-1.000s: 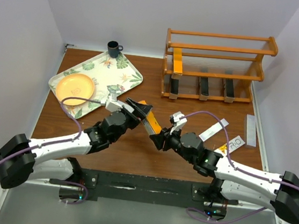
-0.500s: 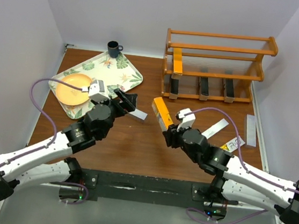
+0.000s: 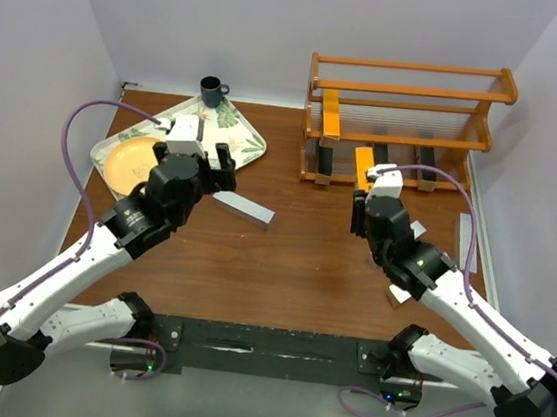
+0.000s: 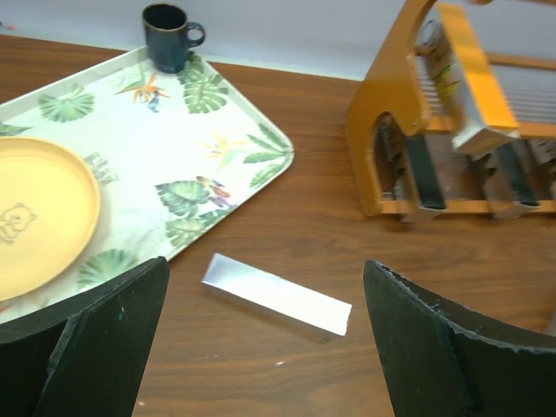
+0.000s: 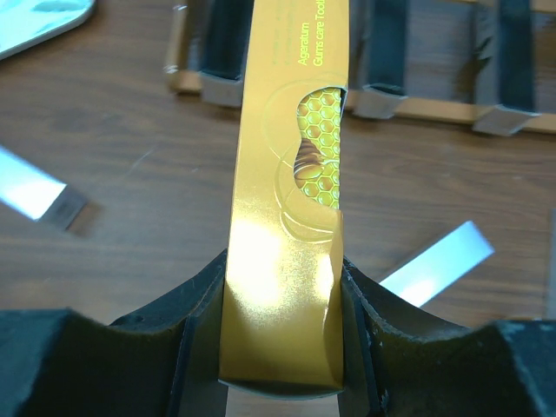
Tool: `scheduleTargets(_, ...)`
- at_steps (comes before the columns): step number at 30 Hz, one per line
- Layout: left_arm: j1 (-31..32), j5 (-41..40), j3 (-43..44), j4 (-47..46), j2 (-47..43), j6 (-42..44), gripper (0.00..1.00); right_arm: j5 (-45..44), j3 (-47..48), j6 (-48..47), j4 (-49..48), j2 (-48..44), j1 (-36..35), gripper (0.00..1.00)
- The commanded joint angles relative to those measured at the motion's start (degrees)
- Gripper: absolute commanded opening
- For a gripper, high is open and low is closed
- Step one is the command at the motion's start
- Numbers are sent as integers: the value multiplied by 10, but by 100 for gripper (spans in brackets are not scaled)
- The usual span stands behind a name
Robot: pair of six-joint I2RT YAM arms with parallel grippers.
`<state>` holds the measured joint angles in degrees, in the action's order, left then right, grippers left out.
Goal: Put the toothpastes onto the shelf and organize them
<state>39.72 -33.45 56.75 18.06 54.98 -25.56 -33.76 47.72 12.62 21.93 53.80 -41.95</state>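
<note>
So, shelf (image 3: 413, 88): nothing is changed here over the last second. Three black boxes (image 3: 325, 160) are stood in the bottom tier, and one shelved orange box (image 3: 330, 114) is kept at the left end of the middle tier.

leaf tray (image 4: 174, 148): left alone, not part of the job.

right gripper (image 5: 282, 304): it's been swung from mid-table up to the shelf front. A second ago a box was being shared there with the other arm. The jaws are clamped on the near end of the carried orange box (image 5: 291, 156).

left gripper (image 4: 265, 278): the shared box has been let go and the arm pulled back toward the leaf tray. The jaws are spread wide with nothing gripped.

carried orange box: the handover can be counted as done. The box is held just in front of the bottom tier, far end pointed at the black boxes, and isn't set on any rail yet. Probably it's meant to be lifted to the middle tier beside its orange twin.

silver box (image 4: 276, 294): laid flat on the table (image 4: 287, 373) just beside the tray corner, untouched, and framed between the open left jaws. It's likely lined up as the next pick.

spare silver box (image 3: 467, 240): still parked near the table's right edge, so plenty is left to be shelved.
</note>
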Motion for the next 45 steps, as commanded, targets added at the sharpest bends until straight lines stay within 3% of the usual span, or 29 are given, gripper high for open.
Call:
scheduleTargets(1,-54,63,-15,7,6,61,100,25,61,-53,-51,26,69,9)
scheduleTargets(6,-74,9,-52,0,7,85,100,95,106,-63,-112,98,127,9)
scheduleTargets(21,-75,-13,-74,-15,-15,104,100,182,253,-113,-243,309,252,9)
scheduleTargets(38,-78,-10,-74,-16,4,112,100,244,318,-145,-297,442,304,12)
scheduleTargets(45,-81,-2,-74,-15,7,111,100,241,324,-142,-299,464,305,18)
